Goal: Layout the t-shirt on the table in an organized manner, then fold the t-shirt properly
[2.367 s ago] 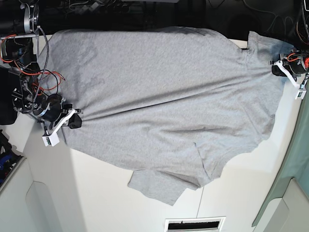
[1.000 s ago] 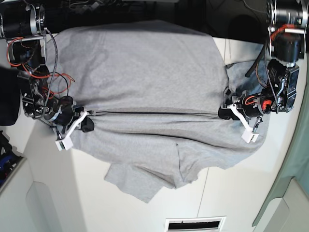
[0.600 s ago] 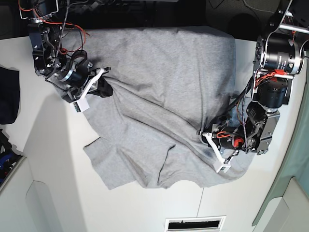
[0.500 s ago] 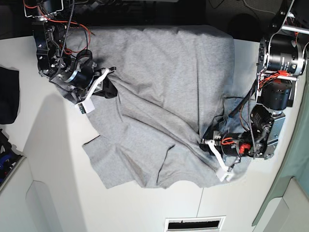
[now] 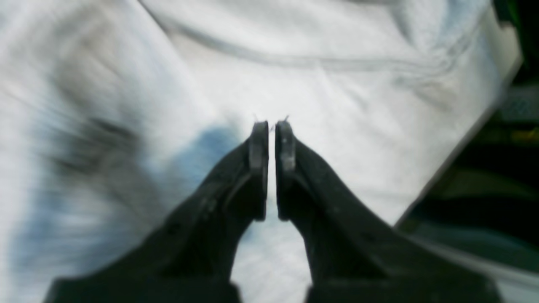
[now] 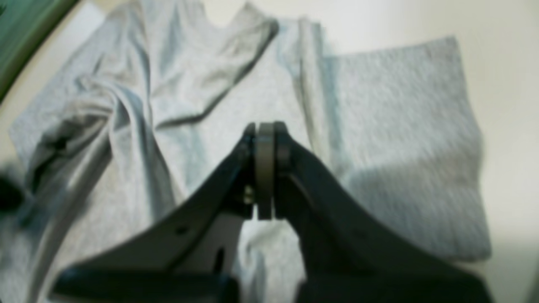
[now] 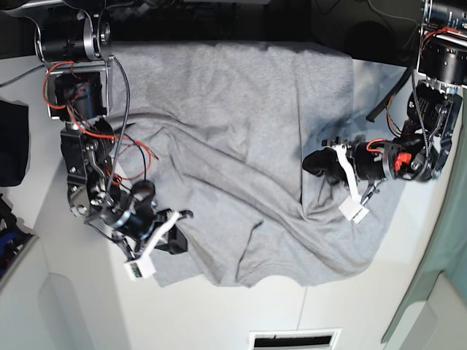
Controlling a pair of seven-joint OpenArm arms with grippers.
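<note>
Two tools, one rumpled shirt [image 7: 248, 95] spread over the white counter [image 7: 379, 313].

The left tool [image 7: 314, 162] has its tips a sliver apart with no cloth visibly pinched; the right tool [image 7: 176, 242] has its tips together, apparently holding nothing, above the shirt's near part. Slanting creases cross the middle, and the cloth bunches near the left tool, so this looks like the laying-out step, with folding to come. To do it well, open the tips before reaching down, take the hem or a sleeve edge rather than mid-cloth, and draw outward slowly and evenly; a one-sided pull would likely skew the shirt and deepen the creases.
</note>
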